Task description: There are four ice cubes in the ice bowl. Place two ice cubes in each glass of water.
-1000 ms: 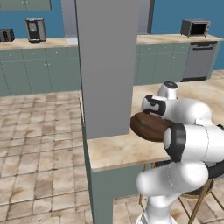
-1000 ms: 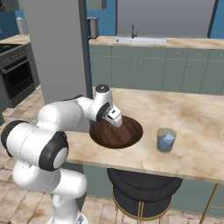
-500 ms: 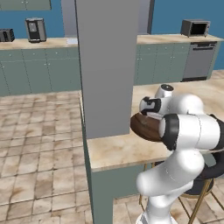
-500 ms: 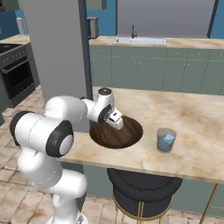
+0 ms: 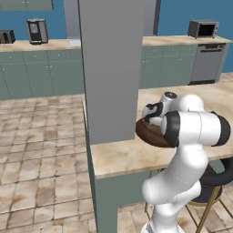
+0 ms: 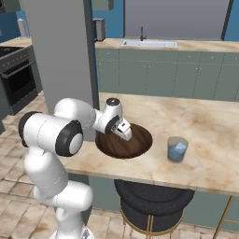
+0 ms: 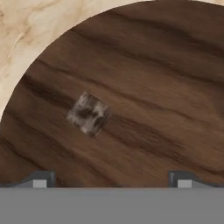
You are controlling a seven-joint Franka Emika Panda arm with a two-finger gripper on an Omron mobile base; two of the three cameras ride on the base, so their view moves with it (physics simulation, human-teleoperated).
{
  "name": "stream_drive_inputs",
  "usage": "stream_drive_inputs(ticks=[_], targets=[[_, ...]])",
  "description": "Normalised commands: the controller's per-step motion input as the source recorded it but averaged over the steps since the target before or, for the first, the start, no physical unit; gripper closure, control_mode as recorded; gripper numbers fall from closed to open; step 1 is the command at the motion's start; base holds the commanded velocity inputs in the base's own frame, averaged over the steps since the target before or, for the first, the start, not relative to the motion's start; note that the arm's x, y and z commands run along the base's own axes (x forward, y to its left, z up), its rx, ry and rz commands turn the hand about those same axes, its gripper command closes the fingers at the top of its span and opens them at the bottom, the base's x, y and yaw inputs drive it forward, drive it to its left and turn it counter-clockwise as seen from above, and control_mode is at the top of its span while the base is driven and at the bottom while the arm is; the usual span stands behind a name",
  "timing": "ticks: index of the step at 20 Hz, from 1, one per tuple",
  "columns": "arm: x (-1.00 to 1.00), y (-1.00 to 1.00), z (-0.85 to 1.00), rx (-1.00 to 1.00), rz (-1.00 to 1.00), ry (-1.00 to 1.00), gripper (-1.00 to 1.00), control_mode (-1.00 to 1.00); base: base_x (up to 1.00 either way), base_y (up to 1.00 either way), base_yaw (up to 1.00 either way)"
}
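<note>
Your tool (image 6: 125, 132) is hanging wide open and empty over the ice bowl (image 6: 140, 144), centre of the right base view, just off the grey pillar (image 6: 60, 56). In the hand view one ice cube (image 7: 89, 113) is sitting left of centre on the bowl floor, between the fingertips (image 7: 39, 180) but nearer the left one. Risk as I'm reading it: descending off-centre, you're clipping the cube with one finger and skating it across the slick wood, or closing on the bowl floor. One glass of water (image 6: 177, 149) is standing right of the bowl on the table (image 6: 205, 121), apart from it, with something pale blue inside. The run to it is looking open; the table's near edge is sitting close below the bowl.
</note>
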Motion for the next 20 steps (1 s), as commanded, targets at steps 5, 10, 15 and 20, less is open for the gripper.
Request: stream_drive_inputs(ticks=[5, 10, 15, 20], targets=[[0.23, 0.00, -0.22, 0.03, 0.00, 0.00, -1.00, -1.00, 0.00, 0.00, 0.00], [0.19, 0.00, -0.23, 0.02, 0.00, 0.00, -1.00, -1.00, 0.00, 0.00, 0.00], [0.32, 0.00, -0.16, 0.00, 0.00, 0.00, -1.00, -1.00, 0.00, 0.00, 0.00], [0.37, 0.00, -0.14, 0.00, 0.00, 0.00, -1.00, -1.00, 0.00, 0.00, 0.00]])
